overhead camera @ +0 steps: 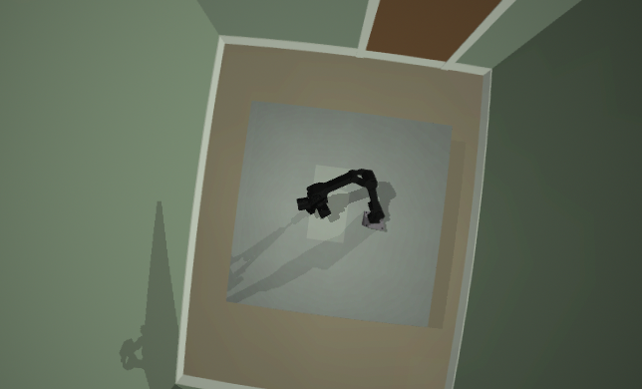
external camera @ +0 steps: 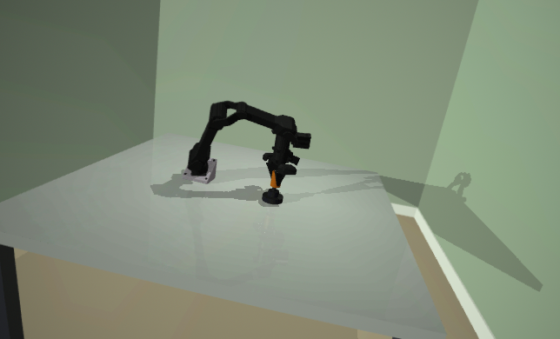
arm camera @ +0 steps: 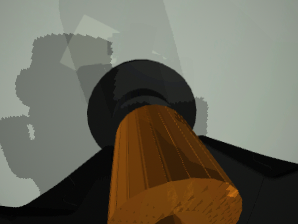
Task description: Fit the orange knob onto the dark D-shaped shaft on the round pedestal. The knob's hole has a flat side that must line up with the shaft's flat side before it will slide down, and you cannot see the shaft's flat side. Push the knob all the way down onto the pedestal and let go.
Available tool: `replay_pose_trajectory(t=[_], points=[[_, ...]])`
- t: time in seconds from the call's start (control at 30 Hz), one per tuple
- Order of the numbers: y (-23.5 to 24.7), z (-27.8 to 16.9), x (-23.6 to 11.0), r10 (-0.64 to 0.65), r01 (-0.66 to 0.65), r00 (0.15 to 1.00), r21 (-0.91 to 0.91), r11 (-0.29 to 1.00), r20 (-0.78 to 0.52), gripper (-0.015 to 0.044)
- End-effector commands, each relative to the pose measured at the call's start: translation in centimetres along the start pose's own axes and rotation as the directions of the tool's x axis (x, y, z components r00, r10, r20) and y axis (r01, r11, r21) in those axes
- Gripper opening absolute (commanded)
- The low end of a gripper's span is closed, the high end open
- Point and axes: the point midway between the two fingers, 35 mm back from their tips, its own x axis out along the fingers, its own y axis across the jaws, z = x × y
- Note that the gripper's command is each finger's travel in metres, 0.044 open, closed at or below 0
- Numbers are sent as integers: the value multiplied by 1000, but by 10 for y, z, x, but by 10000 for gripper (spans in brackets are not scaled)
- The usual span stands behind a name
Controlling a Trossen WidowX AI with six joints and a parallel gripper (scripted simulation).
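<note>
The orange knob (arm camera: 169, 183) (external camera: 274, 179) is a tapered cylinder with a hole in its near end. My gripper (external camera: 276, 176) is shut on it and holds it upright right above the dark round pedestal (arm camera: 109, 99) (external camera: 272, 197). In the wrist view the knob's far end covers the pedestal's middle, so the D-shaped shaft is hidden. I cannot tell whether the knob rests on the shaft or hangs just over it. In the overhead view the arm's wrist (overhead camera: 317, 201) hides knob and pedestal.
The arm's base (external camera: 202, 171) (overhead camera: 375, 220) is bolted to the grey table (external camera: 110, 226) behind and left of the pedestal. The table's edges lie far from the pedestal. A pale rectangle (overhead camera: 327, 226) marks the table under the arm.
</note>
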Motion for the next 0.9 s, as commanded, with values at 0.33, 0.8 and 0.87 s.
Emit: replay_pose_trajectory(t=[0.33,0.8,0.87], points=[[4,-2,1,-1,1,1000,-2,1000,2,0],[3,0,-2,-1,1,1000,-2,1000,3,0],[2,0,-2,-1,1,1000,-2,1000,3,0]])
